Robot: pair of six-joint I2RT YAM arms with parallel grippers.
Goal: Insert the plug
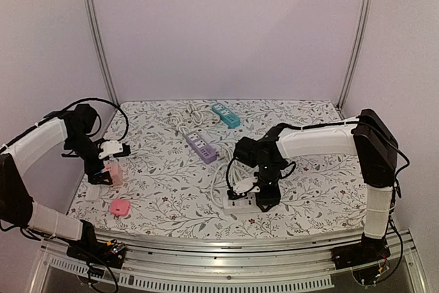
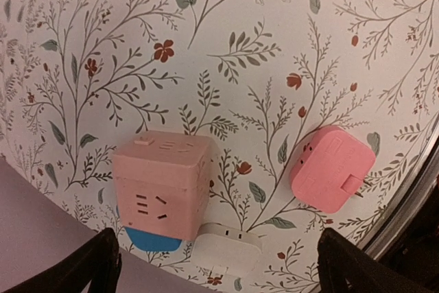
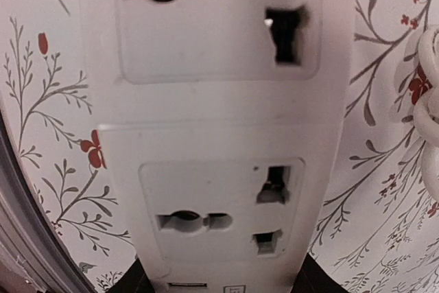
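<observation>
While the right tool (image 1: 256, 199) clamps the white power strip (image 3: 226, 135), the left tool (image 1: 103, 171) hangs fully open and empty.
Right fingers (image 3: 147, 282) press against both long sides of the strip near one end, its sockets facing up, at the front centre of the floral tabletop (image 1: 309, 193). The pink plug adapter (image 2: 333, 169) lies flat near the front left edge, just beside the pink cube socket (image 2: 161, 176) under the left tool.

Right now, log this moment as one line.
left fingers: open above pink cube adapter | right fingers: flanking white power strip, grip unclear | its visible sockets: empty
</observation>
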